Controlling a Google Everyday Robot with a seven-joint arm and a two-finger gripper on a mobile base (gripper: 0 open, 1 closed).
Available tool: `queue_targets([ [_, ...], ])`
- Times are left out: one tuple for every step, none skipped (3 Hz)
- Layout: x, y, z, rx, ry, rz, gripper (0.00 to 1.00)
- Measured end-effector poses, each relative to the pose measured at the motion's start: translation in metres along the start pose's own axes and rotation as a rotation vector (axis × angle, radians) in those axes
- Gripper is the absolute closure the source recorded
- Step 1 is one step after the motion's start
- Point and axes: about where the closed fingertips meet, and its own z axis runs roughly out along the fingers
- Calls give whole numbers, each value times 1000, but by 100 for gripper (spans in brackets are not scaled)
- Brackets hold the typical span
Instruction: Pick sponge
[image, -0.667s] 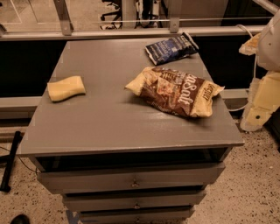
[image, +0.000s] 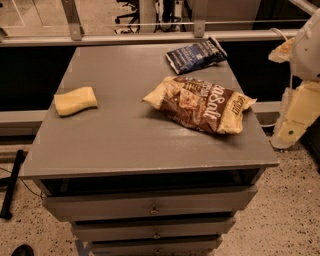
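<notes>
The gripper (image: 292, 124) hangs at the right edge of the frame, a pale cream piece with a small green dot low on its side. It is off the right-hand side of the grey cabinet top (image: 125, 145) and above its level. Whether it is released or clenched cannot be told from this view, and it holds nothing that shows. Above it, the white arm (image: 309, 47) rises out of the upper right corner.

Nearest to the gripper on the cabinet top is a brown-and-yellow chip bag (image: 202, 104). It lies flat and crumpled right of centre, with one yellow end close to the right edge. Behind it, toward the upper right of the top, lies a dark blue packet (image: 194, 54), apart from the chip bag.

The sponge (image: 75, 101) lies at the left of the frame, flat on the cabinet top near its left edge. It is well apart from both bags and across the whole top from the gripper. It is pale yellow and plain, with nothing touching it.

Below the top, grey drawers (image: 150, 202) are stacked at the front. A speckled floor (image: 292, 215) shows at lower right, and a black bar (image: 12, 184) leans at lower left.
</notes>
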Motion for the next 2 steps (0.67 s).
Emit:
queue_targets([
  [-31,-4,34,-44,-121,-33,0],
  [-95,-12,77,-88,-300,-90,0],
])
